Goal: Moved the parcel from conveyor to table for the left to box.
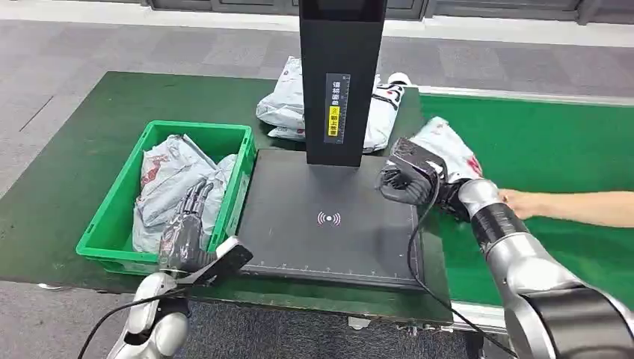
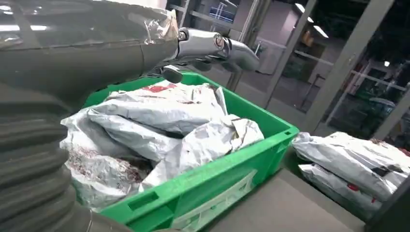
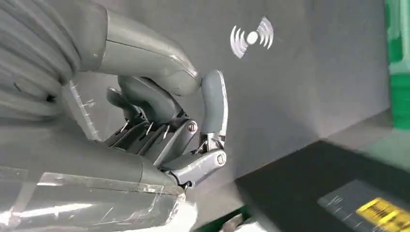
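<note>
The fingers (image 3: 212, 106) of the right hand (image 1: 404, 179) are curled in on nothing, above the scanner plate (image 1: 329, 224). The parcel (image 1: 448, 149) is seen behind this hand, on the conveyor (image 1: 553, 142). The left hand (image 1: 187, 224) is spread over the green box (image 1: 112, 224). The parcel should be gripped fully before lifting.

White poly parcel (image 1: 448, 149), red/black print, crumpled, lies on green conveyor (image 1: 538, 142) just right of black table (image 1: 329, 217), behind right hand (image 1: 404, 179).

Crate (image 1: 119, 217) of parcels left of scanner plate (image 1: 329, 224); parcel pile (image 1: 288, 105) behind; one parcel (image 1: 448, 149) right, on conveyor (image 1: 553, 149).
</note>
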`<state>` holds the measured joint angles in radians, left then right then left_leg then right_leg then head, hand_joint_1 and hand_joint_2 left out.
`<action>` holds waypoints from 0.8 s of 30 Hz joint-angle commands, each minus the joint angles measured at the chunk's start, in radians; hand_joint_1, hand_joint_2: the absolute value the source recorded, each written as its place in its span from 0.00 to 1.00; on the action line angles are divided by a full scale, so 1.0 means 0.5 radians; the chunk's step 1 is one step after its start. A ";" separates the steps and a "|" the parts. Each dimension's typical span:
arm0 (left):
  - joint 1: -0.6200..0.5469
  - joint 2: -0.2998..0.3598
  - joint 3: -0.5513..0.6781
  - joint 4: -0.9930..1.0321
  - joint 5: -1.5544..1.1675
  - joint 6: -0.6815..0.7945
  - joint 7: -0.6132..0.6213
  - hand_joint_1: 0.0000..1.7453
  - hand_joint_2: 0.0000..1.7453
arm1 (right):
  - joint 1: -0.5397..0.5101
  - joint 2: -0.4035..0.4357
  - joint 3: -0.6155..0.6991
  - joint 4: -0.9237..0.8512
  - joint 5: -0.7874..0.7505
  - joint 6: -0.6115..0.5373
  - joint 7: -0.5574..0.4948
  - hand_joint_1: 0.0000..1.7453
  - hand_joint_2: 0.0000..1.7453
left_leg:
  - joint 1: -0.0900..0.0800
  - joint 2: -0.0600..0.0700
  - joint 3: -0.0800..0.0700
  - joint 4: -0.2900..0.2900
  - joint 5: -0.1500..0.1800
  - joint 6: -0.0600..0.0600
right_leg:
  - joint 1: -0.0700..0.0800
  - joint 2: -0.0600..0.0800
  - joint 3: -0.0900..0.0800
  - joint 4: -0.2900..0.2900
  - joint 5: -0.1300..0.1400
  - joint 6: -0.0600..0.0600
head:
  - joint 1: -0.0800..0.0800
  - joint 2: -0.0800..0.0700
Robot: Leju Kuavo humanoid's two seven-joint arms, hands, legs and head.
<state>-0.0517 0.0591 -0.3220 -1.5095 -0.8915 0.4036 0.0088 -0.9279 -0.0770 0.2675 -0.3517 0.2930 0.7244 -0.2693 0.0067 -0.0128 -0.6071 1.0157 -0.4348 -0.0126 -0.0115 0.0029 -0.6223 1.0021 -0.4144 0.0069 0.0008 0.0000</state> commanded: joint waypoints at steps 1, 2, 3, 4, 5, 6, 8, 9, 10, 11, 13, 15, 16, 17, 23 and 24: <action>-0.023 0.004 0.064 0.058 -0.006 -0.021 0.014 0.00 1.00 | -0.111 0.092 0.240 0.033 -0.011 -0.007 0.022 1.00 1.00 | 0.000 0.005 0.003 -0.001 -0.002 0.000 | 0.000 0.003 0.001 0.000 -0.001 -0.001 | 0.000 0.001; -0.023 0.003 0.063 0.058 -0.006 -0.021 0.014 0.00 1.00 | -0.111 0.089 0.240 0.034 -0.012 -0.005 0.021 1.00 1.00 | -0.001 0.006 0.003 -0.001 -0.002 0.000 | -0.001 0.004 0.000 0.001 -0.001 -0.001 | 0.000 0.001; -0.024 0.003 0.063 0.058 -0.006 -0.021 0.014 0.00 1.00 | -0.111 0.086 0.241 0.034 -0.013 -0.003 0.020 1.00 1.00 | 0.000 0.006 0.004 -0.001 -0.002 0.000 | 0.000 0.003 0.002 0.000 -0.001 -0.001 | 0.000 0.000; -0.024 0.003 0.063 0.058 -0.006 -0.021 0.014 0.00 1.00 | -0.111 0.086 0.241 0.034 -0.013 -0.003 0.020 1.00 1.00 | -0.002 0.005 0.003 -0.001 -0.002 0.000 | -0.001 0.003 0.000 0.001 -0.001 -0.001 | 0.000 0.000; -0.024 0.003 0.063 0.058 -0.006 -0.021 0.014 0.00 1.00 | -0.111 0.086 0.241 0.034 -0.013 -0.003 0.020 1.00 1.00 | -0.001 0.005 0.004 -0.002 -0.002 0.000 | 0.000 0.002 0.003 -0.001 -0.001 -0.001 | 0.000 0.000; -0.025 0.003 0.062 0.058 -0.006 -0.021 0.014 0.00 1.00 | -0.112 0.089 0.250 0.032 -0.010 -0.005 0.020 1.00 1.00 | -0.001 0.006 0.004 -0.002 -0.002 0.000 | -0.001 0.003 0.002 0.000 -0.001 -0.001 | 0.000 0.000; -0.040 0.001 0.063 0.062 -0.004 -0.022 0.016 0.00 1.00 | -0.126 0.127 0.270 0.038 -0.007 -0.037 0.046 0.00 1.00 | -0.001 0.006 0.004 -0.001 -0.002 0.001 | -0.001 0.003 0.002 0.000 -0.001 -0.001 | 0.000 0.001; -0.045 0.004 0.063 0.067 -0.002 -0.022 0.019 0.00 1.00 | -0.135 0.143 0.281 0.045 -0.020 -0.039 0.068 0.00 1.00 | -0.001 0.009 0.006 -0.003 -0.003 0.001 | 0.000 0.005 0.003 -0.002 -0.001 -0.001 | 0.000 0.001; -0.044 0.008 0.062 0.071 0.002 -0.021 0.023 0.00 1.00 | -0.137 0.154 0.295 0.046 -0.033 -0.046 0.084 0.00 1.00 | -0.002 0.008 0.003 -0.001 -0.002 0.000 | -0.001 0.005 0.001 0.001 -0.001 -0.001 | 0.000 0.001; -0.027 0.010 0.069 0.062 0.006 -0.016 0.027 0.00 1.00 | -0.129 0.159 0.303 0.043 -0.037 -0.053 0.086 0.00 1.00 | -0.001 0.012 0.006 -0.002 -0.004 0.000 | -0.001 0.009 0.002 0.000 -0.001 -0.002 | 0.000 0.001; 0.038 0.004 0.085 0.009 0.008 -0.002 0.031 0.00 1.00 | -0.094 0.156 0.321 0.025 -0.054 -0.062 0.073 0.00 1.00 | -0.001 0.012 0.007 -0.003 -0.003 -0.001 | -0.001 0.009 0.003 -0.001 -0.001 -0.002 | 0.000 0.000; 0.084 -0.002 0.094 -0.034 -0.001 0.006 0.033 0.00 1.00 | -0.066 0.155 0.332 0.017 -0.074 -0.082 0.067 0.00 1.00 | 0.000 0.009 0.007 -0.003 -0.003 -0.001 | 0.001 0.006 0.004 -0.002 -0.001 -0.002 | 0.000 0.001; 0.091 -0.003 0.094 -0.040 -0.004 0.007 0.033 0.00 1.00 | -0.057 0.157 0.343 0.014 -0.072 -0.090 0.063 0.00 1.00 | 0.000 0.008 0.006 -0.002 -0.003 0.000 | 0.000 0.006 0.003 -0.001 -0.001 -0.002 | 0.000 0.000; 0.090 -0.004 0.094 -0.040 -0.006 0.007 0.033 0.00 1.00 | -0.053 0.157 0.350 0.013 -0.073 -0.093 0.062 0.00 1.00 | 0.000 0.008 0.008 -0.004 -0.003 0.000 | 0.001 0.005 0.006 -0.003 -0.002 -0.002 | 0.000 0.000; 0.050 -0.020 0.088 -0.009 -0.010 0.005 0.032 0.00 1.00 | -0.072 0.136 0.355 0.061 -0.198 -0.210 0.212 0.00 1.00 | 0.000 0.003 0.004 -0.002 -0.001 0.000 | 0.001 0.001 0.003 -0.001 -0.001 -0.001 | 0.000 0.000; 0.052 -0.019 0.088 -0.011 -0.010 0.005 0.034 0.00 1.00 | -0.080 0.136 0.342 0.071 -0.219 -0.244 0.249 0.00 1.00 | 0.000 0.005 0.006 -0.002 -0.002 0.001 | 0.001 0.002 0.004 -0.002 -0.001 -0.001 | 0.000 0.001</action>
<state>-0.0114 0.0584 -0.2983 -1.5435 -0.8919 0.4070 0.0195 -0.9297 -0.0114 0.3704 -0.3647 0.2437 0.6660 -0.2247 0.0070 -0.0128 -0.6070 1.0156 -0.4347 -0.0127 -0.0113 0.0027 -0.6224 1.0020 -0.4145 0.0066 0.0008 0.0004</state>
